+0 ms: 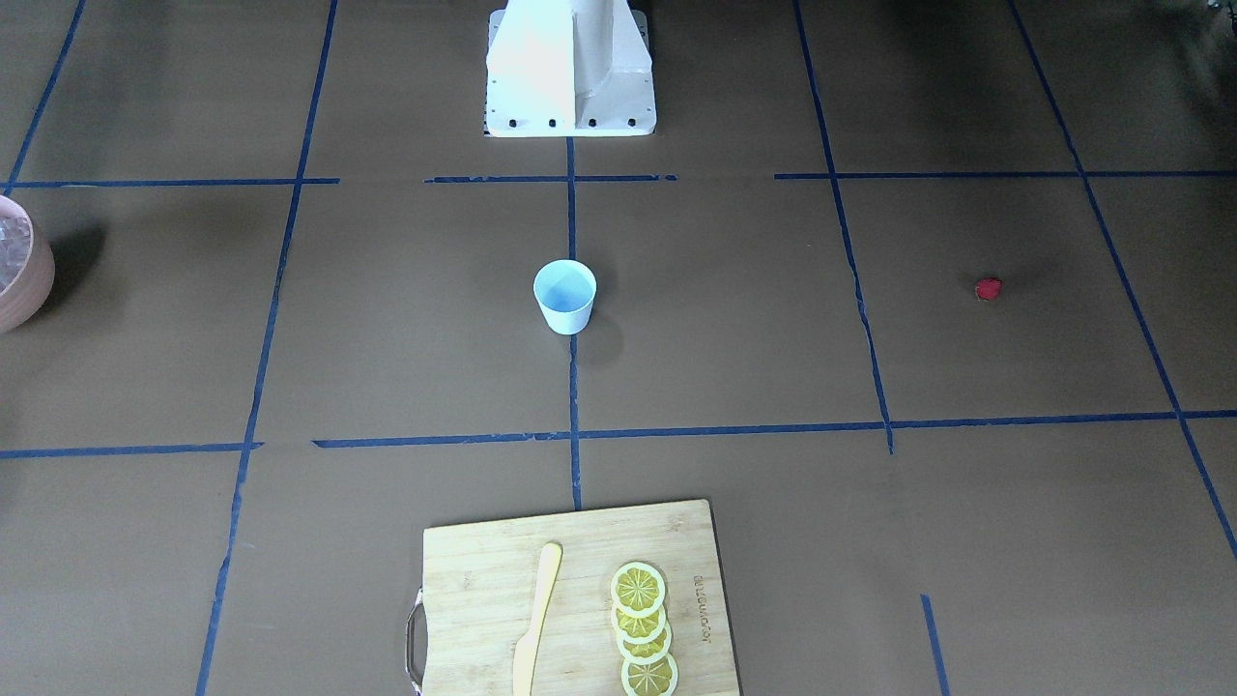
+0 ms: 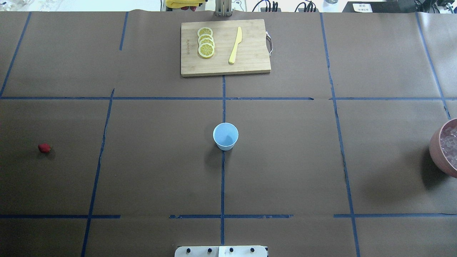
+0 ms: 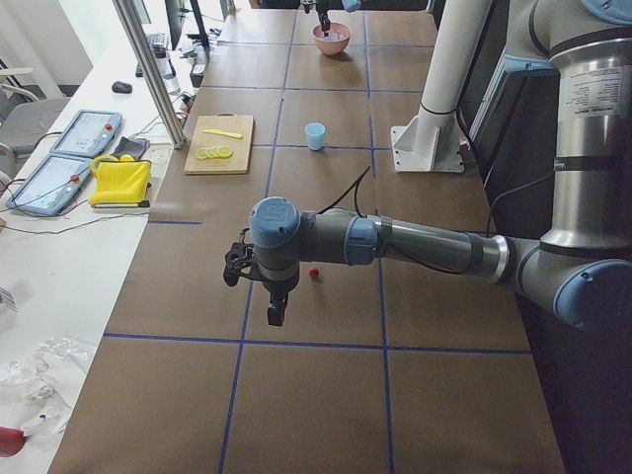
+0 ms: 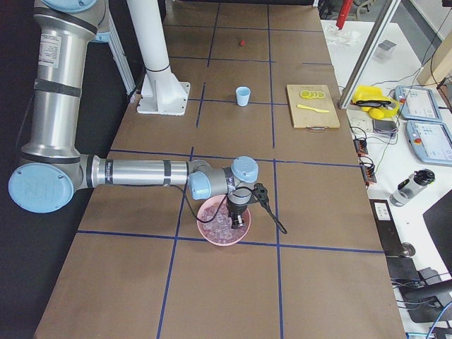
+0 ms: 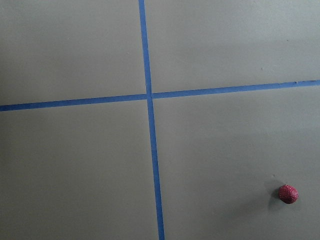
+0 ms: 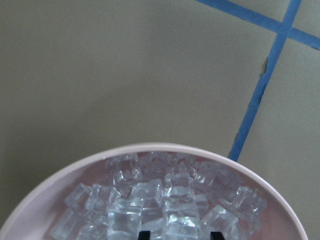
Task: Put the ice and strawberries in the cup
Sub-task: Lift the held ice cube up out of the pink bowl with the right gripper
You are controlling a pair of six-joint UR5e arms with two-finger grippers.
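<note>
A brown table (image 2: 285, 160) gridded with blue tape (image 2: 221, 178) spreads beneath the right pincer (image 4: 238, 220); off to its side, a white bench (image 4: 395, 229) holds two tablets (image 4: 431, 141) and a yellow cloth (image 4: 371, 95).

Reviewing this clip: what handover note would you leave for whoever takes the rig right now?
Left gripper: hovering over the table close to the strawberry, which lies on the table at the robot's far left. Open or shut cannot be told.
Right gripper: half open and closing, fingertips apart just over the ice in the pink bowl at the robot's far right.
Cup: upright at the table's centre, empty.
Done: arms are positioned only; nothing is in the cup yet.
Left: grasp ice and drop it in the cup, then do the same with the strawberry.
</note>
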